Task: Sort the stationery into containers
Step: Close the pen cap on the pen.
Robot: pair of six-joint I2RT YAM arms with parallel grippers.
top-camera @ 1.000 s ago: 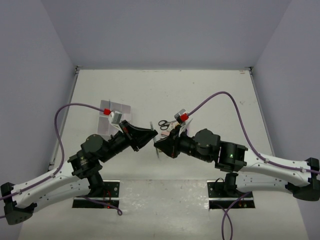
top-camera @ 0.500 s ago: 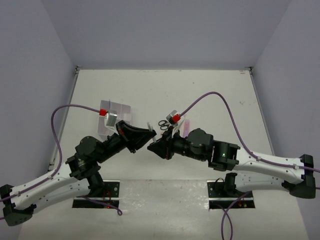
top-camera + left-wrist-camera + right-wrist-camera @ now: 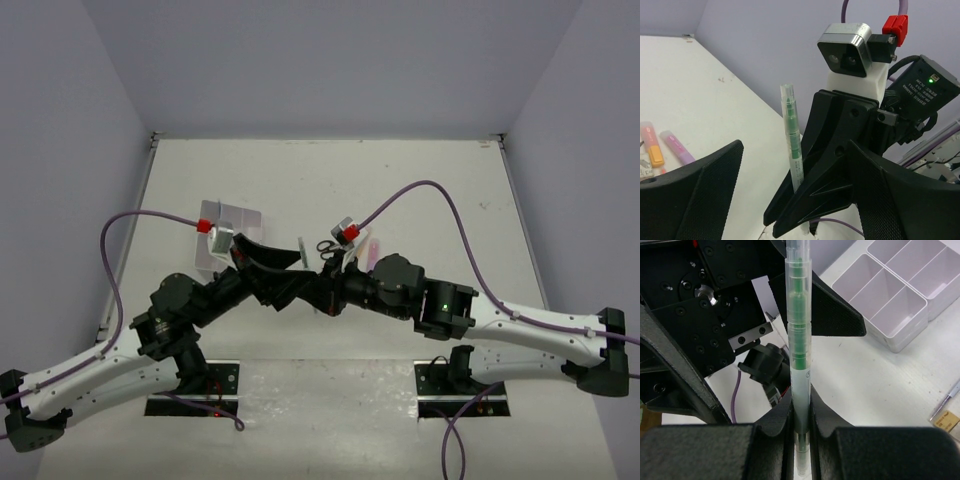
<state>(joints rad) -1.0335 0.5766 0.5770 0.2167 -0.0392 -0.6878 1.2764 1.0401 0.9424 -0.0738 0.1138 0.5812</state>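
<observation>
1. Right end effector (image 3: 799,412) pinches a pen (image 3: 799,315) upright above the counter (image 3: 700,95).
2. Left end effector (image 3: 281,271) stands spread on either side of it.
3. Box (image 3: 900,295) compartments in view look empty; markers (image 3: 654,150) lie unsorted: barely begun.

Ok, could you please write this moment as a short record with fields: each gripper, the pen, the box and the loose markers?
right gripper: shut on the clear pen, which stands upright between its fingers
clear pen: green parts inside, held near its lower end
left gripper: open, its fingers wide apart on either side of the pen; no contact with the pen visible
organiser box: on the table, the compartments in view look empty
orange marker, pink marker: lying side by side on the table
likely stage: pen handover between the arms, not yet done
</observation>
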